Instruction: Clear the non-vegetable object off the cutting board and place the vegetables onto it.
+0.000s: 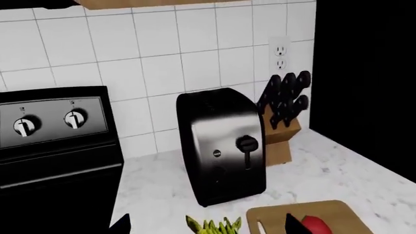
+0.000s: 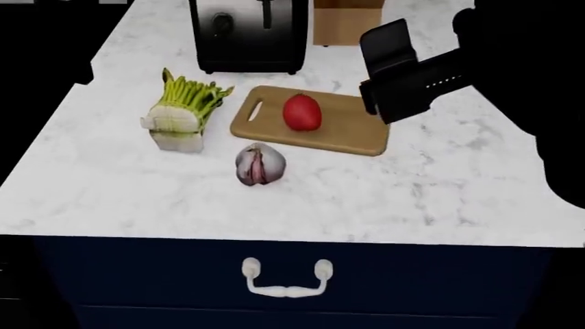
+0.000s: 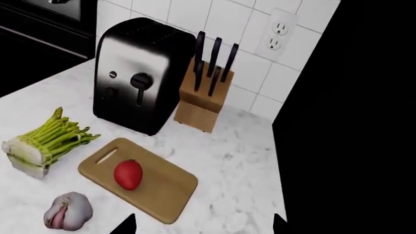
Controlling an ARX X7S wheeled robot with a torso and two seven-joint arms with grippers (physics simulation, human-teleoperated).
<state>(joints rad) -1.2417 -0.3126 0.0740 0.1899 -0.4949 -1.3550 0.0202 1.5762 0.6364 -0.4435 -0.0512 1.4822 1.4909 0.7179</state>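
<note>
A white marble counter (image 2: pixel 439 192) fills the scene, with a black stove (image 1: pixel 55 141) off to one side and a chrome-and-black toaster (image 3: pixel 133 83) standing at the tiled wall, a wooden knife block (image 3: pixel 204 97) just beside it. Toward the middle lies the cutting board (image 2: pixel 352 130), flat, its handle slot facing the asparagus bundle (image 2: pixel 183 113). The asparagus rests on the counter just beside the board, off it, whitish cut base toward the counter's front edge. The red fruit (image 2: pixel 303 112) sits on the board near the slot end. The garlic bulb (image 2: pixel 259 164) lies on the marble just in front of the board, apart from it. The right gripper (image 2: pixel 393 65) hangs above the board's far right end, clear of the fruit, and I cannot tell whether its jaws are apart or together. The left gripper shows only dark tips in its wrist view; its state can't be made out
</note>
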